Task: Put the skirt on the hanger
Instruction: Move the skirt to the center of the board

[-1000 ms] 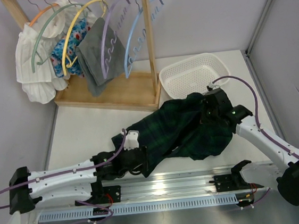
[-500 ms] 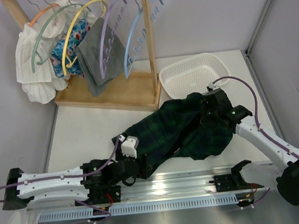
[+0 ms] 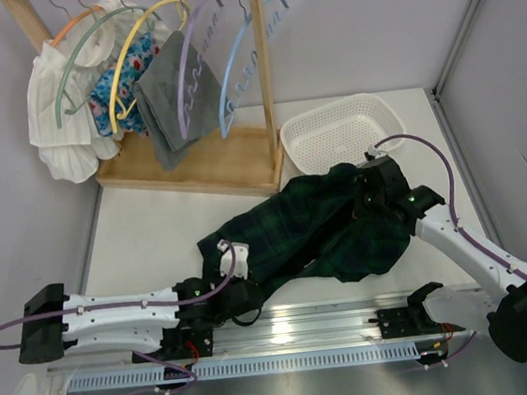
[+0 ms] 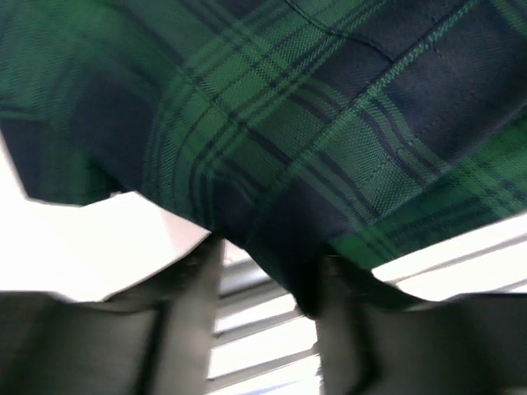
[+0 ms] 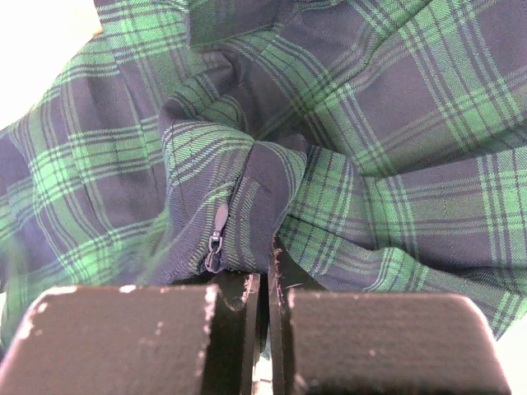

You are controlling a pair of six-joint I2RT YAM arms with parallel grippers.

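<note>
The dark green plaid skirt (image 3: 314, 225) lies crumpled across the middle of the table. My right gripper (image 3: 369, 196) is shut on a bunched fold of the skirt (image 5: 370, 123) beside its zipper (image 5: 216, 239), with the right gripper (image 5: 263, 276) pads pressed together. My left gripper (image 3: 250, 298) sits at the skirt's near-left hem. In the left wrist view the skirt (image 4: 288, 123) fills the top, and a dark corner hangs between the parted fingers of the left gripper (image 4: 268, 271). A bare light blue hanger (image 3: 240, 63) and a purple hanger (image 3: 195, 63) hang on the rack.
The wooden rack (image 3: 264, 65) at the back left carries several hangers with white, floral and grey clothes. A white perforated basket (image 3: 341, 131) stands behind the skirt. An aluminium rail (image 3: 334, 327) runs along the near edge.
The left arm drew back to the left, then pushed right again under the skirt's hem, its jaws narrower than before. The right arm and its fold of skirt stayed put.
</note>
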